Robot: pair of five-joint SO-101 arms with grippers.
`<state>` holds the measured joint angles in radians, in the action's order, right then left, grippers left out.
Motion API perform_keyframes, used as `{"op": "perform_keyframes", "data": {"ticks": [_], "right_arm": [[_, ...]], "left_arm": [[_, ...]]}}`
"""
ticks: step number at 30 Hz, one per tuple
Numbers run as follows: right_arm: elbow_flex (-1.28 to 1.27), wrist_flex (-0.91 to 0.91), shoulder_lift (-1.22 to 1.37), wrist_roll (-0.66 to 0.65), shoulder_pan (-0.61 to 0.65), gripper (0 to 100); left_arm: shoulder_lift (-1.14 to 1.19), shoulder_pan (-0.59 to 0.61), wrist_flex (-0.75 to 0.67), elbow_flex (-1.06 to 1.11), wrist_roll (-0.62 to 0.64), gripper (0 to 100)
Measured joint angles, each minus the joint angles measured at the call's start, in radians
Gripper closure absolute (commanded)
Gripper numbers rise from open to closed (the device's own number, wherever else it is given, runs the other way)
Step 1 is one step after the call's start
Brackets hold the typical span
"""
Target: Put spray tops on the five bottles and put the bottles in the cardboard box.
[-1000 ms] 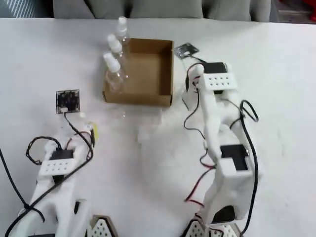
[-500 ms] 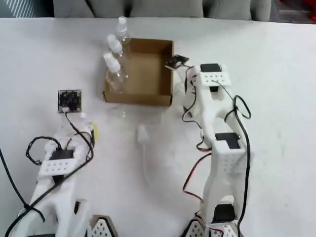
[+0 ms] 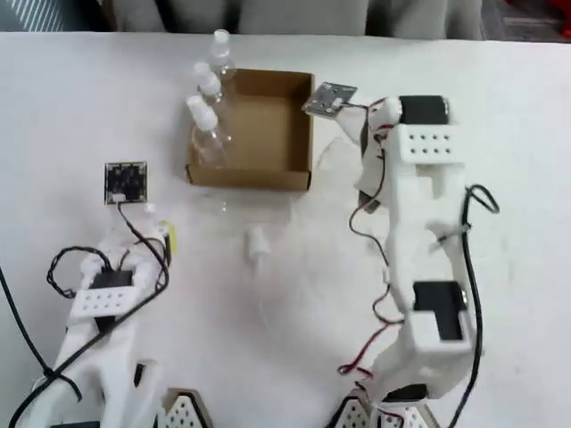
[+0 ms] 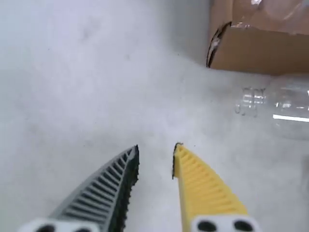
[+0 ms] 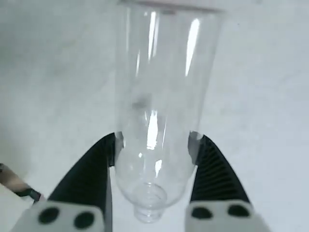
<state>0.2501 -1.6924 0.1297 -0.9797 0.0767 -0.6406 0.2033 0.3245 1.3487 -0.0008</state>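
An uncapped clear bottle point(image 5: 159, 72) is clamped in the right hand point(image 5: 154, 140), gripped near its shoulder with the neck toward the wrist, near the cardboard box point(image 3: 254, 174). The smooth plastic could slip or pivot in so narrow a hold. A loose spray top point(image 3: 257, 241) lies on the surface point(image 3: 500, 80); boxing this bottle first would skip capping. The left hand point(image 4: 154, 150) is slightly apart and empty.

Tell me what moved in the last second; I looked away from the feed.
The right gripper, holding a clear bottle, edged toward the cardboard box, then swung away to the right. The left gripper, the box and the three capped bottles stayed put.
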Motion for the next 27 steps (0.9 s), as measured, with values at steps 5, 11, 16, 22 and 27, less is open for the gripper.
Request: {"op": "perform_keyframes", "data": {"ticks": [5, 11, 16, 22, 27], "right_arm": [[-0.23, -0.006, -0.124, -0.172, 0.029, 97.9], [-0.511, -0.006, -0.204, -0.359, 0.141, 97.5], [-0.651, 0.038, -0.213, -0.376, 0.203, 96.6], [-0.736, 0.166, -0.173, -0.376, 0.265, 80.9], [-0.736, 0.218, -0.103, -0.376, 0.264, 73.2]], "left_arm": [[0.0, 0.0, -0.014, 0.026, -0.003, 87], [0.0, 0.0, -0.026, 0.028, -0.003, 87], [0.0, 0.0, -0.026, 0.028, -0.003, 87], [0.0, 0.0, -0.026, 0.028, -0.003, 87], [0.0, 0.0, -0.026, 0.028, -0.003, 87]]}}
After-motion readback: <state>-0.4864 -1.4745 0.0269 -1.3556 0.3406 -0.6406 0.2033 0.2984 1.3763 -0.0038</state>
